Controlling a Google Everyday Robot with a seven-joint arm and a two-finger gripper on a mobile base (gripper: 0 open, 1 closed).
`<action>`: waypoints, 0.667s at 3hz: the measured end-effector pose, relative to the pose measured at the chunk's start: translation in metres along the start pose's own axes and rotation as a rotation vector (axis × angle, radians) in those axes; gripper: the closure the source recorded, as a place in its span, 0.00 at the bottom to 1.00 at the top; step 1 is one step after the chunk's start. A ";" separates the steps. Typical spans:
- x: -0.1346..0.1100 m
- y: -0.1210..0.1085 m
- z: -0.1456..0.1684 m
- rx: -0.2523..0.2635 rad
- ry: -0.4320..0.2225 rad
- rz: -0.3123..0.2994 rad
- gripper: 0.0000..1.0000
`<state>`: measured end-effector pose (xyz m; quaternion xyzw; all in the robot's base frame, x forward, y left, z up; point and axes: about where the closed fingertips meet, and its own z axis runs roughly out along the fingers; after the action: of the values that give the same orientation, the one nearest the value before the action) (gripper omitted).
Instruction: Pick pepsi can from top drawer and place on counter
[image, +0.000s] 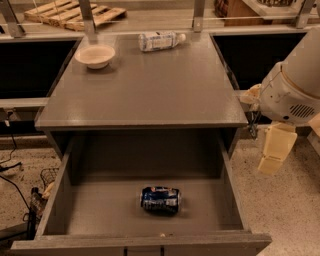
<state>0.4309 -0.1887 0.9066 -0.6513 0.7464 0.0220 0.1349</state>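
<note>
The pepsi can (160, 199) lies on its side on the floor of the open top drawer (97, 210), near the front and a little right of centre. The counter (145, 82) is the flat grey top above it. My gripper (274, 150) hangs at the right of the cabinet, outside the drawer and above the floor, well away from the can. It holds nothing that I can see.
A white bowl (95, 55) stands at the counter's back left. A clear plastic bottle (159, 40) with a white label lies at the back centre. Dark recesses flank the cabinet. Cables and a wire basket (47, 176) lie on the floor at left.
</note>
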 end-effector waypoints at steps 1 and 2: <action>-0.014 0.010 0.020 -0.025 -0.044 -0.035 0.00; -0.039 0.025 0.076 -0.115 -0.120 -0.086 0.00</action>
<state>0.4242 -0.1311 0.8386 -0.6871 0.7057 0.0979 0.1425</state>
